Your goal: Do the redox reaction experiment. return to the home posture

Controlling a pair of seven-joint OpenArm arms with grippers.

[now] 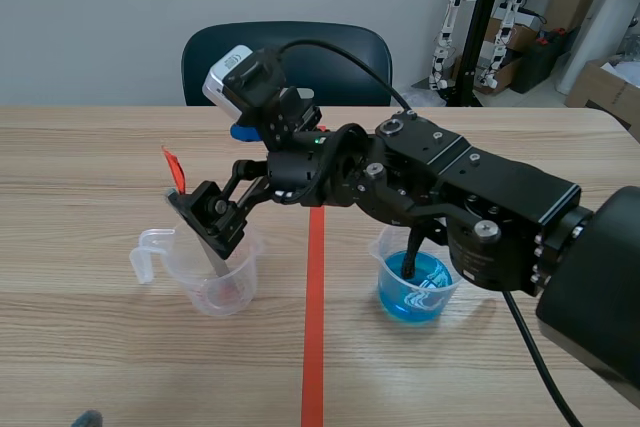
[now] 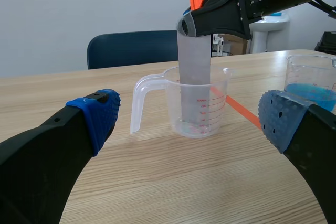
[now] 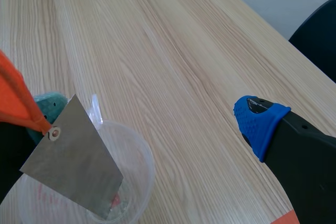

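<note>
Right arm is stretched across the orange-red tape line (image 1: 314,327), well past the middle of the table (image 1: 100,147). Its pincer (image 3: 152,113) is spread wide: the blue-padded finger (image 3: 258,124) sits well apart from the metal plate (image 3: 73,166). The other finger is mostly hidden behind the plate and its orange tag (image 3: 18,98). Only a scrap of greenish pad peeks out there.

The plate stands tilted in the clear measuring cup (image 1: 225,287), lower end down near the bottom, top end sticking out above the rim. In the left wrist view that top end lies right against the near finger. Whether it touches or only overlaps, I can't tell. There's something pinkish at the bottom of the cup, too small to make out.

Across the tape line sits the second cup (image 1: 415,292), with blue liquid in it. A dark part of the right arm hangs in front of that cup.

Left pincer (image 2: 190,106) is low and spread, both blue pads apart with nothing between them, and the clear cup stands ahead of it. In the scene view this arm is cut off; just a blue speck shows at the lower edge. A dark blue chair (image 1: 290,57) sits behind the table.
</note>
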